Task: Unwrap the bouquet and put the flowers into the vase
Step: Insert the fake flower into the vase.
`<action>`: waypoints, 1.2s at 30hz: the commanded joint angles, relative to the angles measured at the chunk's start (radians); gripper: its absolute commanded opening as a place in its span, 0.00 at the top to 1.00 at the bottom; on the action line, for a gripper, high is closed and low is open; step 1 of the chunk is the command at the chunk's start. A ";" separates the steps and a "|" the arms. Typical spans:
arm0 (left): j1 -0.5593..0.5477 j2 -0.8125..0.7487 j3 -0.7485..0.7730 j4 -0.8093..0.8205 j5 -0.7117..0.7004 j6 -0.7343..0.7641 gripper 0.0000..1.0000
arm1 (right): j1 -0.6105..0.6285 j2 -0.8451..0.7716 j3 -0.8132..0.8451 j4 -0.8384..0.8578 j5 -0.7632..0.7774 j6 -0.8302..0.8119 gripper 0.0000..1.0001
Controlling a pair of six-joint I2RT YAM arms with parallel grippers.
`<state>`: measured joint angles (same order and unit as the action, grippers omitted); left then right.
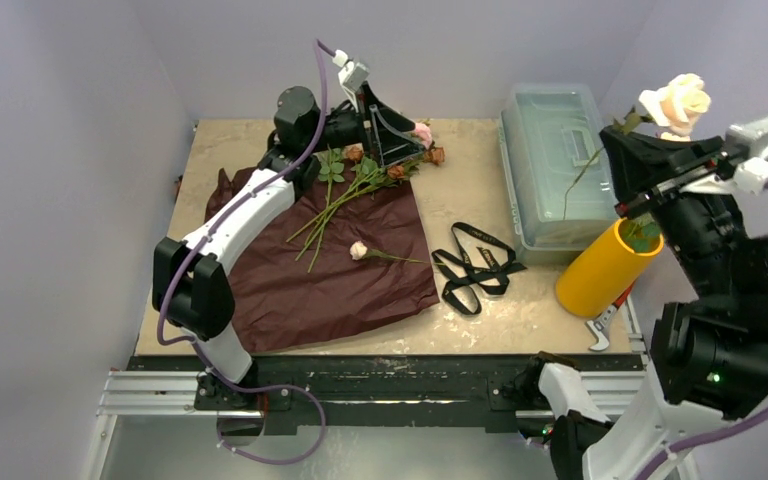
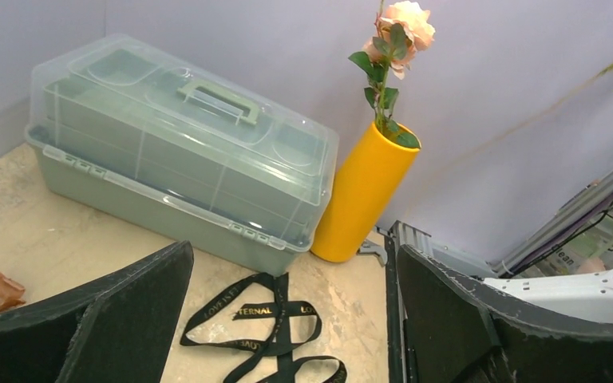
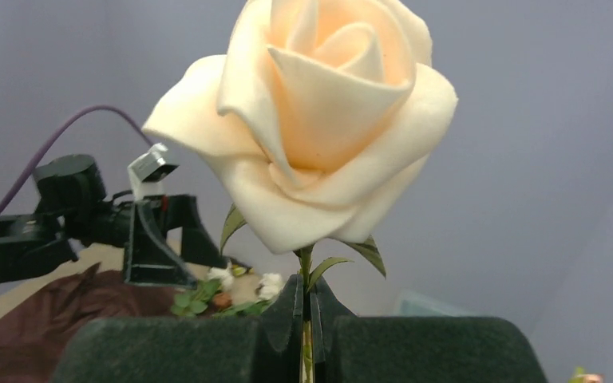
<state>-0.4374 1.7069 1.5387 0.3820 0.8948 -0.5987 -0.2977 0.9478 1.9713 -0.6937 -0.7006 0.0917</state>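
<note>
My right gripper [image 3: 306, 299] is shut on the stem of a cream rose [image 3: 319, 120], right under its head. It holds that rose high at the right [image 1: 682, 100], above the yellow vase [image 1: 605, 268], with the thin stem trailing down to the left. One peach rose [image 2: 403, 24] stands in the vase [image 2: 363, 195]. The other flowers [image 1: 345, 195] lie on the spread maroon paper [image 1: 340, 290], one small rose [image 1: 358, 250] apart from them. My left gripper [image 1: 392, 128] hangs open over the flower heads at the far end, nothing between its fingers [image 2: 128, 319].
A clear plastic box with a handle [image 1: 555, 170] stands at the back right, touching the vase's side. The black ribbon [image 1: 475, 265] lies loose between paper and vase. A red-handled metal tool [image 1: 600, 330] sits at the vase's base. Purple walls close in on three sides.
</note>
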 commanded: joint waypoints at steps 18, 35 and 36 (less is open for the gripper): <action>-0.006 0.038 0.041 0.015 0.050 0.016 0.00 | -0.321 0.082 0.390 -0.184 0.384 -0.206 1.00; -0.005 0.128 0.142 -0.036 0.067 0.042 0.00 | -0.333 0.118 0.333 -0.177 0.500 -0.256 1.00; -0.006 0.127 0.140 -0.047 0.067 0.055 0.00 | -0.333 0.111 0.305 -0.158 0.501 -0.255 1.00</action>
<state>-0.4454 1.8332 1.6291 0.3550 0.9436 -0.5861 -0.6239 1.0451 2.3352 -0.8944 -0.2359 -0.1482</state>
